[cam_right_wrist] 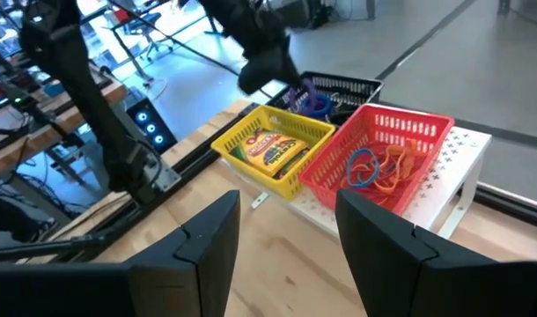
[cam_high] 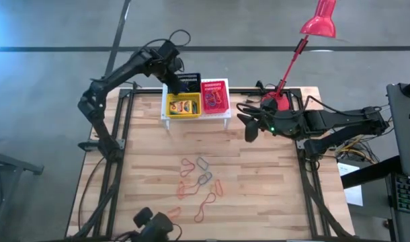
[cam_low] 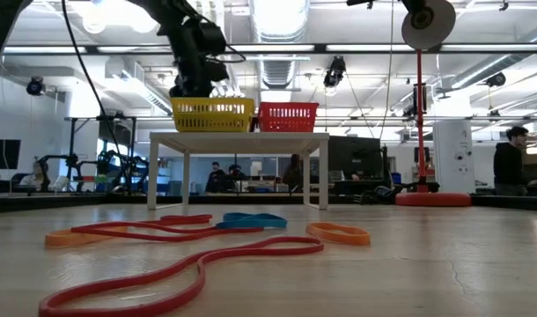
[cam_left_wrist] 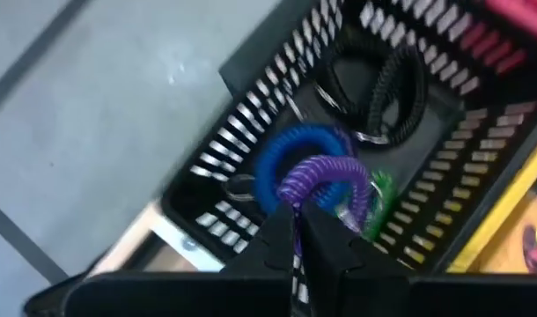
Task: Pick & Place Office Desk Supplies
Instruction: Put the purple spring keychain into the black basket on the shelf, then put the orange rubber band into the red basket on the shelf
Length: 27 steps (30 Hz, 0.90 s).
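On a white stand at the table's far edge sit a yellow basket with crayon boxes, a red basket with orange and blue bands, and a black basket holding blue, black and green bands. My left gripper hangs over the black basket, shut on a purple coiled band. My right gripper stands open above the table, right of the stand, with nothing between its fingers. Several loose rubber bands lie flat on the wood at the table's middle. My left gripper pinches the purple coiled band's near part between its two fingertips, coming slanting down from above. The band's loop arches out past the fingertips over the blue band in the black basket. I cannot tell whether it touches the blue band.
A red desk lamp rises from its base at the far right, close behind my right arm. A dark device sits at the near edge. Bare wood lies to the left and right of the loose bands.
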Tool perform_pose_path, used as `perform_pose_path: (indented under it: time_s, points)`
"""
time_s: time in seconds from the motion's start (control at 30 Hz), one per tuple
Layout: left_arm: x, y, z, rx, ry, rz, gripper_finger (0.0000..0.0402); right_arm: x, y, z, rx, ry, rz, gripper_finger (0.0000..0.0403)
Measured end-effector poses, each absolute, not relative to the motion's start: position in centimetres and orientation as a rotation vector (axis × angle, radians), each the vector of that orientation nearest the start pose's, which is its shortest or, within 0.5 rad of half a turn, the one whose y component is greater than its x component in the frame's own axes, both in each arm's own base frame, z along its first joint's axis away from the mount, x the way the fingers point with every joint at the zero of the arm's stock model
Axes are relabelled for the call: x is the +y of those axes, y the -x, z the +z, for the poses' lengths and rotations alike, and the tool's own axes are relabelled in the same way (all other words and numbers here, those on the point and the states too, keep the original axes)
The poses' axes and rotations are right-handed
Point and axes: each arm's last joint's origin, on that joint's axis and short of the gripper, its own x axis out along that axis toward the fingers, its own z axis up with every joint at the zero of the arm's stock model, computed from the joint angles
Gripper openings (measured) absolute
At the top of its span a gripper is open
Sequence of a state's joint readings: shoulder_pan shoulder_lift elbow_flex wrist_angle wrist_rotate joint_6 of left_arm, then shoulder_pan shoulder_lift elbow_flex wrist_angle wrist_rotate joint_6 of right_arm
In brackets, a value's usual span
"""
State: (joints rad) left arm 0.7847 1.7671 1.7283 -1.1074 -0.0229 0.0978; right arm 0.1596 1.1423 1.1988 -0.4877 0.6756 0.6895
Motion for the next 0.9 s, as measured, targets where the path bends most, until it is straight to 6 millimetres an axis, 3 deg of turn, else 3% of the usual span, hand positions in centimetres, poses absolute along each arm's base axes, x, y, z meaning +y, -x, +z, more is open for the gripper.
perform_pose_path:
  time_s: [0.23,0.57,0.73,0.9]
  points:
    - [24.9,-25.6,31.3,1.157,0.358,0.636,0.0022,1.9,-23.3,38.0,0.202,-0.486,-0.627,0.0182]
    - [24.9,-25.7,31.5,1.132,0.358,0.647,0.0131,1.9,-23.3,37.9,0.205,-0.485,-0.625,0.0182]
    - [23.7,-24.9,33.4,1.067,0.417,0.682,0.0157,1.9,-23.4,37.7,0.219,-0.472,-0.619,0.0182]
    - [20.5,-23.9,37.0,0.919,0.475,0.696,0.0149,1.9,-23.4,36.7,0.258,-0.422,-0.620,0.0182]
